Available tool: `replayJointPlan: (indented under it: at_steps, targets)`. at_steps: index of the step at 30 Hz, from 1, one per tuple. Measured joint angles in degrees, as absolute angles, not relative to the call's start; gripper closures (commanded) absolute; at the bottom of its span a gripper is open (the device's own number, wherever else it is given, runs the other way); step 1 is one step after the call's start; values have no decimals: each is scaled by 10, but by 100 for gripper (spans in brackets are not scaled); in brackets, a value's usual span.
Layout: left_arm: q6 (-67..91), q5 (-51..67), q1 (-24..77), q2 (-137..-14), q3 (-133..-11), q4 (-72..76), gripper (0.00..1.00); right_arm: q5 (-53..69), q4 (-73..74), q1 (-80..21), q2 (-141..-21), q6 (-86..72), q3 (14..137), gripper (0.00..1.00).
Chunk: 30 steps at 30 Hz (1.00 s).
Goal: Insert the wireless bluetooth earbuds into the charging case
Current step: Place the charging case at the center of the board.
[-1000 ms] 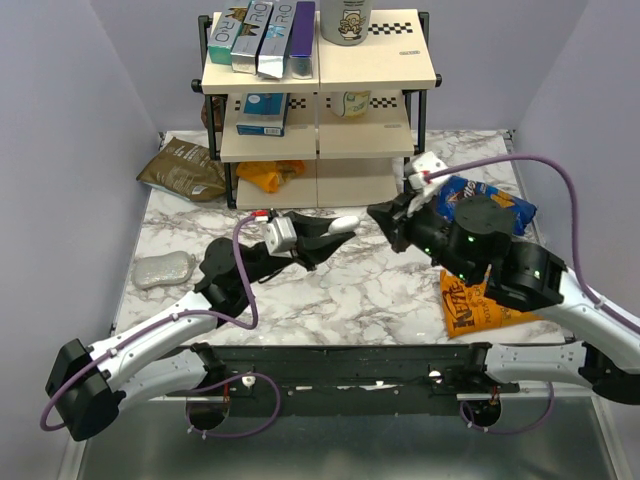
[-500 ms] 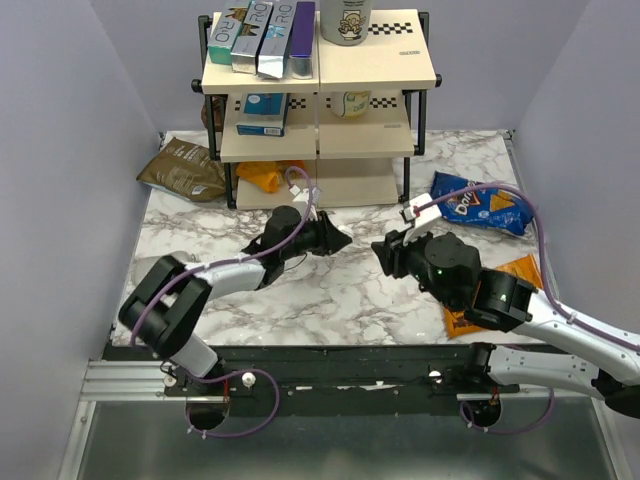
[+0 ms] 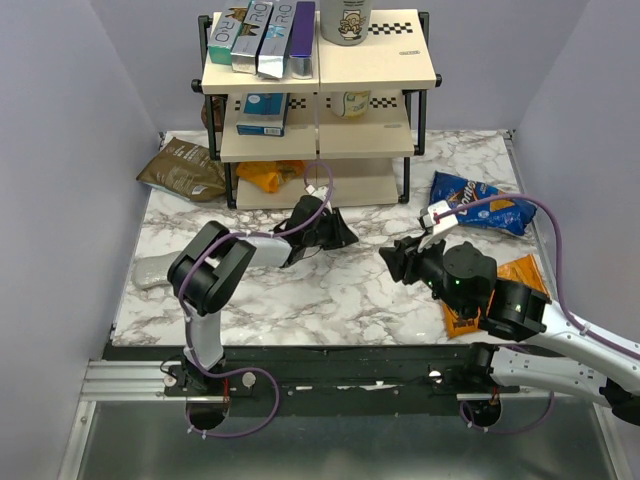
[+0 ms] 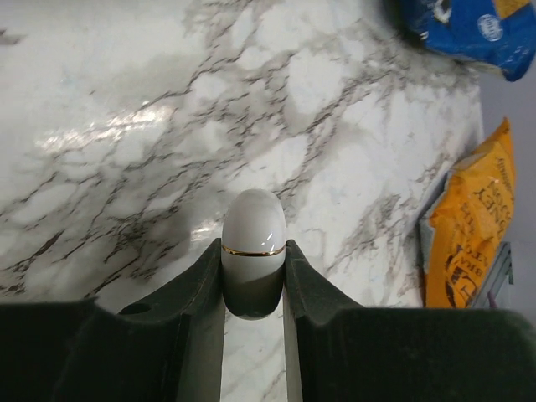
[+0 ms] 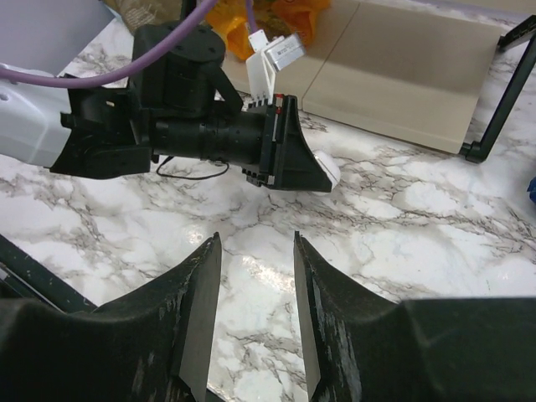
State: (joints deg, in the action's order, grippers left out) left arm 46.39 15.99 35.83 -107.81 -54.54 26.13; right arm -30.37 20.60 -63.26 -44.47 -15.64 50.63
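Marble-patterned table (image 3: 350, 290) fills your workspace, with a wooden shelf rack (image 3: 320, 110) at the back edge and purple walls around it. Your left gripper (image 3: 335, 235) reaches low across the middle of the table, just in front of the rack. Its jaws are clamped on the charging case (image 4: 253, 243), a white rounded capsule with a thin gold seam. The case pokes out past the fingertips, pinched on both sides, and it looks closed, though the wrist view shows only one end. From the top view the fingers hide most of it.

Your right gripper (image 5: 255, 251) sits near the table's right half and points toward the left one, well apart from it. Its jaws stand apart with only marble between them. You cannot pick out the earbuds in any view.

A blue snack bag (image 3: 480, 205) and an orange snack bag (image 4: 469, 226) lie to the right, and a brown bag (image 3: 185, 168) lies at the far left.
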Motion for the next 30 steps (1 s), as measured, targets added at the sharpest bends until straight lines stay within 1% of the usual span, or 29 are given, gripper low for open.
replayJointPlan:
  at_steps: [2,5,6,9,12,15,21,27,30]
  targets:
    - [464,154,357,-1089,-545,247,98,-304,206,-633,-445,-156,505,51]
    - [465,146,354,-1103,-545,227,79,-304,206,-633,-445,-156,505,51]
    - [467,146,353,-1104,-545,226,66,-304,206,-633,-445,-156,505,51]
    - [467,143,352,-1104,-545,225,48,-304,206,-633,-446,-156,505,51]
    - [464,140,351,-1100,-547,222,41,-304,206,-633,-447,-156,505,51]
    - [460,134,351,-1094,-547,215,38,-304,206,-633,-448,-156,505,51]
    - [450,124,344,-1069,-532,191,36,-304,206,-633,-449,-157,505,51]
    - [418,104,316,-1002,-497,112,35,-304,206,-633,-446,-162,505,50]
    - [397,81,303,-945,-490,53,34,-304,206,-633,-446,-165,505,50]
